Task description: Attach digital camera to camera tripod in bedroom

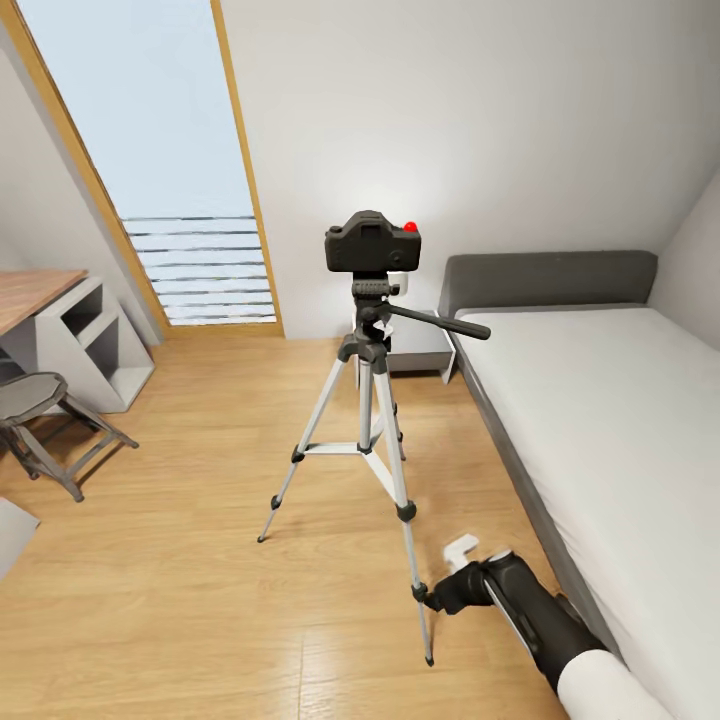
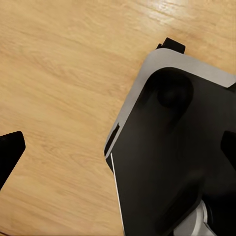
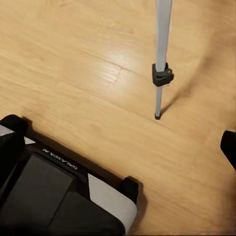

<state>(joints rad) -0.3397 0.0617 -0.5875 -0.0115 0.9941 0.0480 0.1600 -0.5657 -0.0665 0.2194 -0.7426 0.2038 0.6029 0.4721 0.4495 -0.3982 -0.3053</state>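
Camera: one digital camera (image 1: pixel 372 242), black with a red button, sitting on the head of the camera tripod (image 1: pixel 366 420) at about 12 o'clock in the head view; it looks mounted already, though the joint itself is too small to confirm.
Tripod: one, upright on the wood floor (image 1: pixel 200 560), three legs splayed, pan handle pointing toward 3 o'clock, at the bed (image 1: pixel 600 420).
Key relation: the camera lies up and ahead, toward 11 o'clock, from the right arm (image 1: pixel 540 615), which hangs low at 5 o'clock just beside the nearest leg's foot.
Nearer arm: the right, judging by the head view.
Right pincer: dark tips at the wrist view's edges; wide or narrow, cannot tell.
Left pincer: the same, cannot tell; nothing seen held.
Other counts: one stool (image 1: pixel 45 420), one bed (image 1: pixel 30 290), one nightstand (image 1: pixel 420 345).
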